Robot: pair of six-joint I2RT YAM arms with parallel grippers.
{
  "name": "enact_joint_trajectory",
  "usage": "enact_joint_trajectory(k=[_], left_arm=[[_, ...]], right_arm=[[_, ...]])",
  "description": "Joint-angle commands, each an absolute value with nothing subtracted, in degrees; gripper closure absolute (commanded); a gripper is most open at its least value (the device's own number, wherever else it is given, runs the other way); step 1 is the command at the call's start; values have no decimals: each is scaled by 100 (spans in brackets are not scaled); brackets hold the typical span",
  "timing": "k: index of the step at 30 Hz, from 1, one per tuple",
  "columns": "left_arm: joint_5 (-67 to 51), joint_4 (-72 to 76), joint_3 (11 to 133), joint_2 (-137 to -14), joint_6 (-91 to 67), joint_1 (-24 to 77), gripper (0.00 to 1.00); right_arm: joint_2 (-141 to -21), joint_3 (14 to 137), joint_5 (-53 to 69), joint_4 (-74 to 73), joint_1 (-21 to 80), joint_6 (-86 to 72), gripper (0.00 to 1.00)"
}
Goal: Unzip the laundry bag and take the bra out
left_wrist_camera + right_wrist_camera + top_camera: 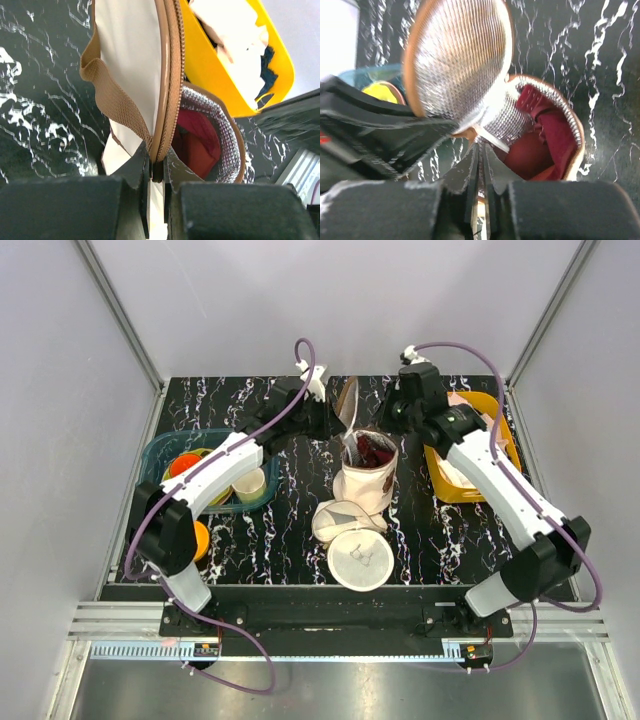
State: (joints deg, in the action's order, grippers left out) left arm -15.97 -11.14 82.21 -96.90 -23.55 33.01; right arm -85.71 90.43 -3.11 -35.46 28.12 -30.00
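Note:
The cream laundry bag (pixel 366 483) stands upright mid-table, unzipped, with its round lid (pixel 348 403) raised. My left gripper (pixel 333 421) is shut on the lid's brown zipper band (pixel 172 75), seen up close in the left wrist view (pixel 157 167). My right gripper (pixel 388 423) is empty, just above the bag's open mouth. Dark red fabric (pixel 540 145) fills the open bag (pixel 200 142). No pale pink bra shows clearly.
A whitish triangular mesh bag (pixel 343 516) and a whiter round mesh bag (pixel 360 558) lie just in front of the cream bag. A yellow tub (pixel 441 486) with white cloth sits at the right. A teal bin (pixel 158 452) with cups sits at the left.

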Motion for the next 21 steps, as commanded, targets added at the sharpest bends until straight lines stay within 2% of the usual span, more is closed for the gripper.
enact_joint_trajectory(k=[1,4,8,11,14,21], left_arm=[[-1617,-721,8964,-9895,-2075,3322,100],[-1644,-353,9272,-10037,-1855,3375,100],[-1722,403,9071,-9862,-1556,3454,100],[-1976,1813,8186,-9451,-1258,3506,100],[-2179,2555,7341,-9203,-950,3594,100],[-2294,3234,6056,-9027,-905,3718,100]], right_arm=[[-8859,8886,-61,-3683,2821,-3024,85],[-8781,9087,-324,-3709,2830,-2962,81],[-8474,9237,-632,-3805,2804,-2848,78],[-8228,9063,-817,-3797,2760,-2865,76],[-8104,8703,-984,-3718,2734,-2900,73],[-8402,8060,-537,-3542,2602,-3286,72]])
